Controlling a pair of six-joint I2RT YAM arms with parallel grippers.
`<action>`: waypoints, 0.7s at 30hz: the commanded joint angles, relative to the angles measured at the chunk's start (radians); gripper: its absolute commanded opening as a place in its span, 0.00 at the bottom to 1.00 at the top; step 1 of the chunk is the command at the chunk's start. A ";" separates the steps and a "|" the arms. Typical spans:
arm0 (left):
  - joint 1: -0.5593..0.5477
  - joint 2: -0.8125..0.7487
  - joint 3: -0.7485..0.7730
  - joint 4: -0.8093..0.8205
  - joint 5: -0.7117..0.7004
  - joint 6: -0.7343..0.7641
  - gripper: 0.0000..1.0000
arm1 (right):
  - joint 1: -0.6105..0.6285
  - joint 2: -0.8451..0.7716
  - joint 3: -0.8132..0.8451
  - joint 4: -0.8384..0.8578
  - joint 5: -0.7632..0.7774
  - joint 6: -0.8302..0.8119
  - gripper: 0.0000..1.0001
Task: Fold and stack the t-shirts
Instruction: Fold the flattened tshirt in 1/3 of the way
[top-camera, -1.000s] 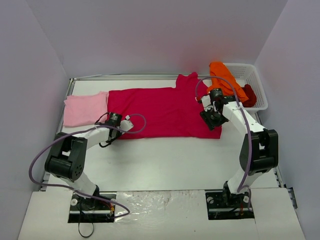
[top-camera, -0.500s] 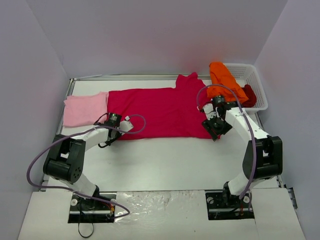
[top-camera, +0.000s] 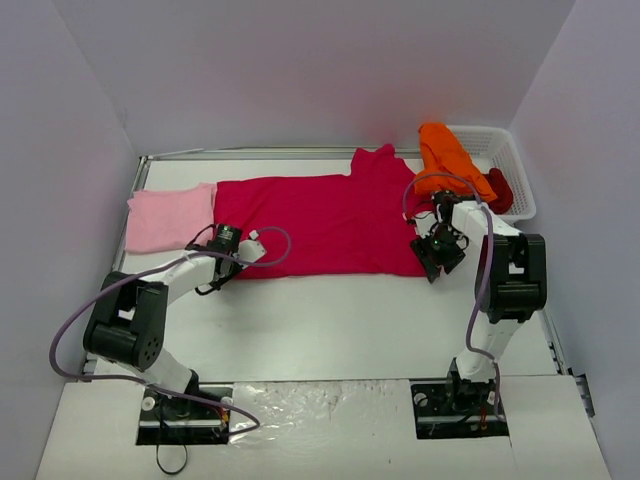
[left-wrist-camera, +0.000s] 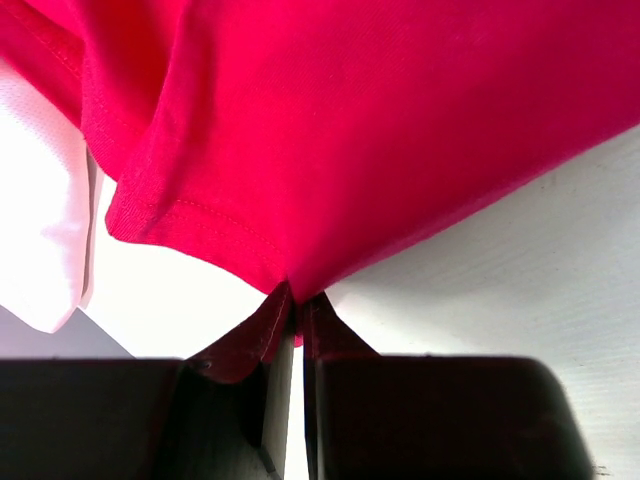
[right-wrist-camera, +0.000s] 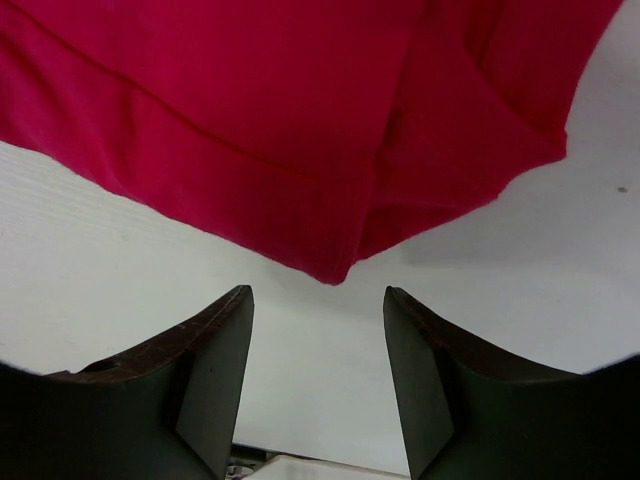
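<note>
The large crimson-magenta t-shirt (top-camera: 320, 220) lies spread across the middle of the table. My left gripper (top-camera: 228, 262) is shut on its near left hem corner (left-wrist-camera: 290, 290). My right gripper (top-camera: 432, 268) is open just in front of the shirt's near right corner (right-wrist-camera: 335, 270), not touching it. A folded pale pink t-shirt (top-camera: 170, 218) lies at the left, its edge showing in the left wrist view (left-wrist-camera: 40, 250). The bright orange t-shirt (top-camera: 448, 155) and the dark red t-shirt (top-camera: 499, 190) sit in the basket.
The white mesh basket (top-camera: 512, 165) stands at the back right corner. Bare white table (top-camera: 330, 320) lies in front of the shirt. The enclosure walls close in at the left, right and back.
My right gripper has moved toward me and to the right, off the shirt to just beyond its near right corner. The left gripper has stayed in place.
</note>
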 joint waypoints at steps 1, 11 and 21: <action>0.004 -0.043 0.000 -0.042 -0.020 -0.003 0.02 | 0.001 0.002 0.040 -0.036 -0.053 -0.030 0.51; 0.003 -0.038 -0.009 -0.039 -0.020 -0.012 0.02 | -0.005 0.047 0.055 -0.025 -0.073 -0.050 0.44; 0.004 -0.052 -0.023 -0.039 -0.033 -0.006 0.02 | -0.013 0.081 0.055 -0.015 -0.067 -0.053 0.00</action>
